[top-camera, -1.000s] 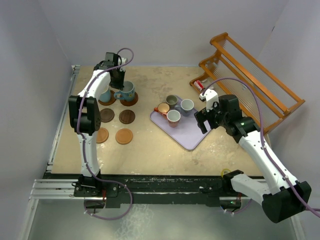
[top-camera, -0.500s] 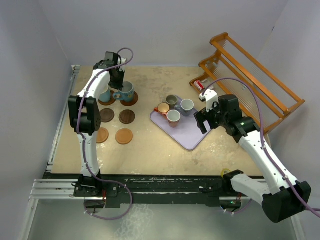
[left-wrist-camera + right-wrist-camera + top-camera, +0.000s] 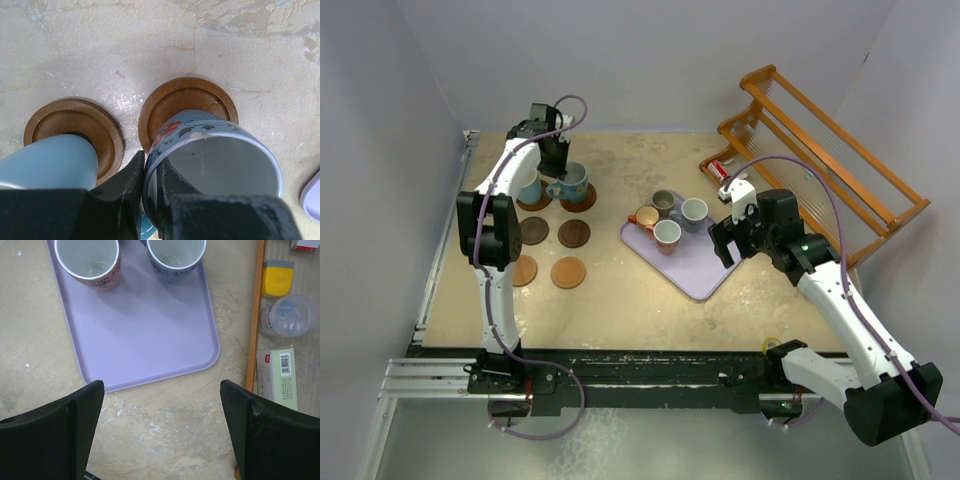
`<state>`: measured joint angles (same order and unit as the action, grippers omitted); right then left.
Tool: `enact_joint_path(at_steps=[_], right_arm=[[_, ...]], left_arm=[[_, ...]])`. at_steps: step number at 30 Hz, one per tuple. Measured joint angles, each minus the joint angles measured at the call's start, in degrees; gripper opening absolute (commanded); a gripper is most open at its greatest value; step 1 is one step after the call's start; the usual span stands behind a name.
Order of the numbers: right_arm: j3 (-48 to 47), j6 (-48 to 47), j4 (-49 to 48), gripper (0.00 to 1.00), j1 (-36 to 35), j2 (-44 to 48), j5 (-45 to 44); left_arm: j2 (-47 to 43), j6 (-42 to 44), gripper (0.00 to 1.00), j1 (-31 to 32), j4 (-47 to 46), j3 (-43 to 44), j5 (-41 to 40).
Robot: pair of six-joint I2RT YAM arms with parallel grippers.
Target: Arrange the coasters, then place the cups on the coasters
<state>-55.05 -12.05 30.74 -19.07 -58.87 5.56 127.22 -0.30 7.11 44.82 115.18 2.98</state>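
My left gripper (image 3: 556, 160) (image 3: 150, 172) is shut on the near wall of a light blue flowered cup (image 3: 573, 183) (image 3: 212, 150), one finger inside the rim and one outside. The cup is over a brown coaster (image 3: 579, 200) (image 3: 187, 97); I cannot tell whether it rests on it. To its left a plain light blue cup (image 3: 530, 187) (image 3: 47, 160) stands on another coaster (image 3: 75, 117). Several bare coasters (image 3: 574, 233) lie nearer. My right gripper (image 3: 725, 242) (image 3: 162, 425) hangs open over the table just off the tray's near edge. A pinkish-red cup (image 3: 667, 235) (image 3: 90, 262), grey-blue cup (image 3: 694, 211) (image 3: 175, 255), orange cup (image 3: 646, 216) and grey-olive cup (image 3: 663, 201) stand on the tray.
The lavender tray (image 3: 695, 265) (image 3: 145, 335) lies mid-table. A wooden rack (image 3: 820, 150) (image 3: 255, 315) stands at the right back, with a yellow block (image 3: 278, 277), a clear tub (image 3: 290, 315) and a small box (image 3: 277, 375) by it. Grey walls close the table on three sides.
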Motion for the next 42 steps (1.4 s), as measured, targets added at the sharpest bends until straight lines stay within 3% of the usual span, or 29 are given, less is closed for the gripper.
enact_joint_path(at_steps=[31, 42], right_arm=[[0.0, 0.0, 0.2, 1.00, 0.4, 0.0, 0.2], [0.0, 0.0, 0.2, 1.00, 0.5, 0.0, 0.3]], left_arm=[[0.0, 0.1, 0.09, 0.0, -0.1, -0.4, 1.3], [0.0, 0.2, 0.21, 0.0, -0.2, -0.6, 1.3]])
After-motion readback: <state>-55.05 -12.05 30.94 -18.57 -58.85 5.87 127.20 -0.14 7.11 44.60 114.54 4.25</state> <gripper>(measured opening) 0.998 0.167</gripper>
